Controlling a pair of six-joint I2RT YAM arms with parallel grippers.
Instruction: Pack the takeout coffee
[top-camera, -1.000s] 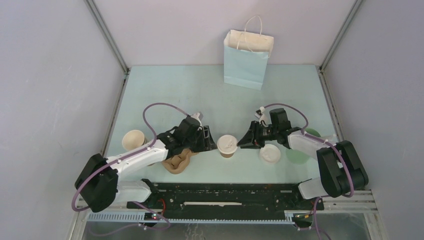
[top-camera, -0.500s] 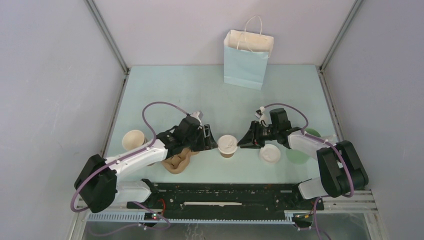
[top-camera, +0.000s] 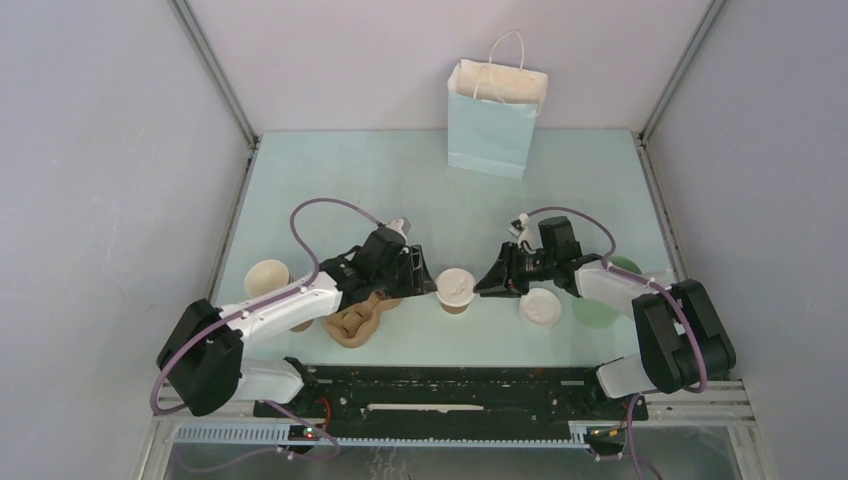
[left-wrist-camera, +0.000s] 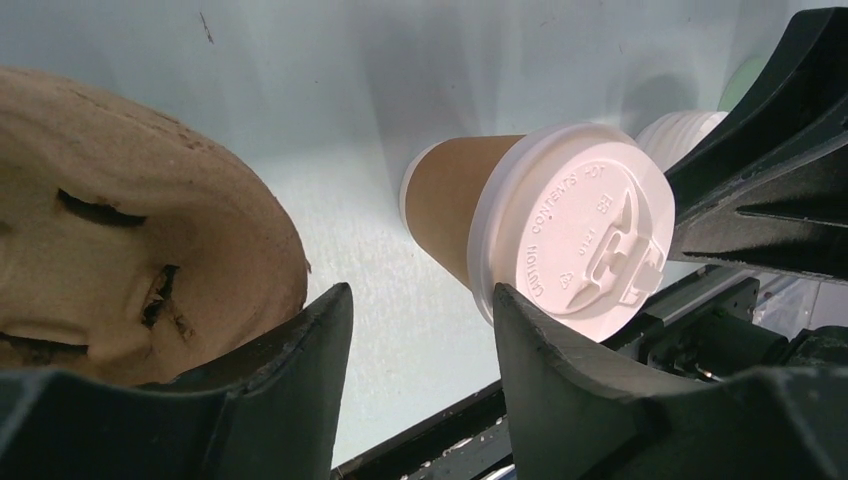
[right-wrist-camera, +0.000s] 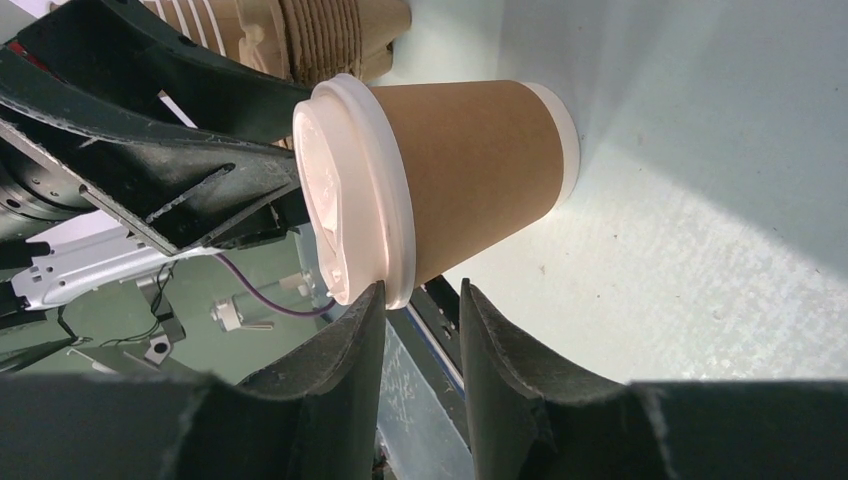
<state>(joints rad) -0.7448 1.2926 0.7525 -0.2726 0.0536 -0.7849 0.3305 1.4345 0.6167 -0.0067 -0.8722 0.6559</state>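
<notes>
Nudged slightly toward 12 o'clock since the earlier frame, the left gripper (top-camera: 424, 279) hangs over the edge of the pulp cup carrier (top-camera: 350, 326), jaws apart and empty. At its 3 o'clock the lidded kraft coffee cup (top-camera: 455, 291) stands upright on the tabletop (top-camera: 400, 190). The right gripper (top-camera: 487, 283), at the cup's 3 o'clock, is likewise parted, gripping nothing.

Pale green table (top-camera: 350, 180) with blue paper bag (top-camera: 495, 120), lidded takeout coffee (top-camera: 455, 291), pulp carrier (top-camera: 352, 325), cup stack (top-camera: 266, 277), white lids (top-camera: 539, 308)

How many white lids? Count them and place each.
2. One lid caps the coffee; a loose lid lies just right of it, maybe a stack hiding more.
</notes>
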